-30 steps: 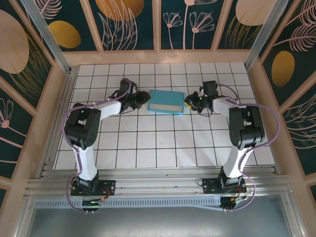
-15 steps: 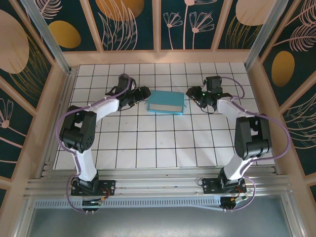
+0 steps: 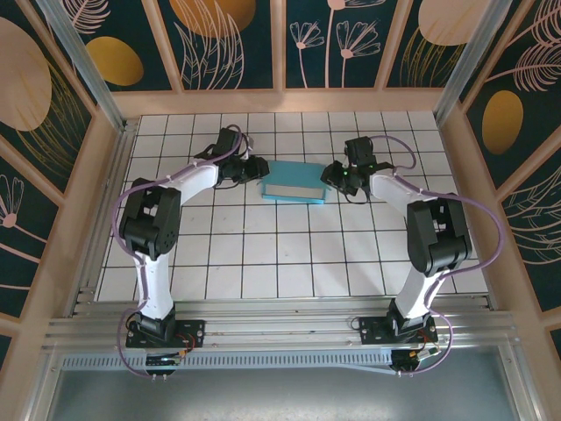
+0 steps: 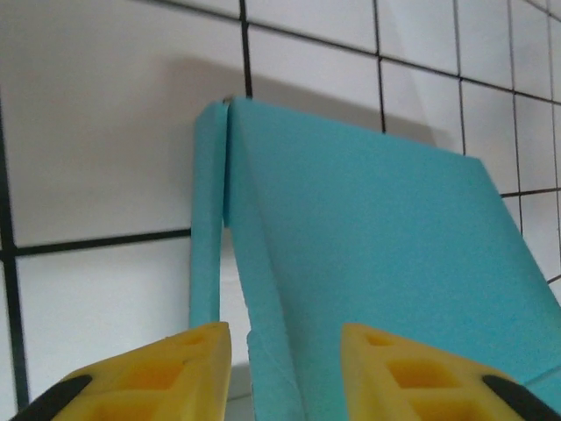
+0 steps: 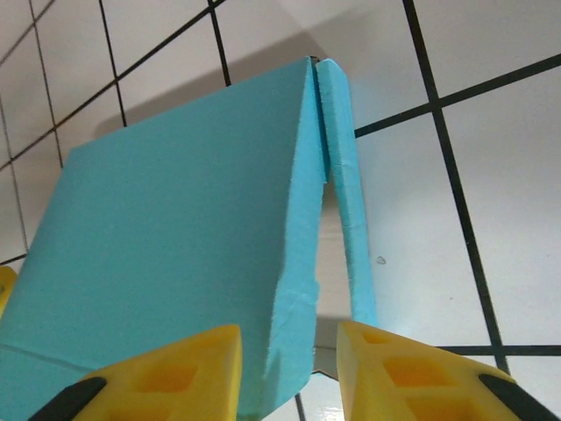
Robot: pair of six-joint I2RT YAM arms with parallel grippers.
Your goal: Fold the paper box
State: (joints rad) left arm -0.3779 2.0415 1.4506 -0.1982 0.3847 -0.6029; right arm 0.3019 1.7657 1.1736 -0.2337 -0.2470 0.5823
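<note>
Top external view: as half a second before, the left gripper [image 3: 255, 170] is at the left end of the paper box [image 3: 295, 180], and the right gripper [image 3: 334, 176] is at its right end. The box itself has been left where it was, open and teal, on the far middle of the tiled table [image 3: 263, 254].

From the left wrist, the left gripper [image 4: 280, 338] is seen with jaws apart, straddling the end wall of the box [image 4: 368, 237] beside a narrow flap [image 4: 208, 228]. The right gripper [image 5: 287, 333] is likewise spread astride its end of the box [image 5: 175, 228], next to the flap [image 5: 342, 175] there. Contact between pads and card cannot be told. The fingers are cut off by the lower frame edges.
</note>
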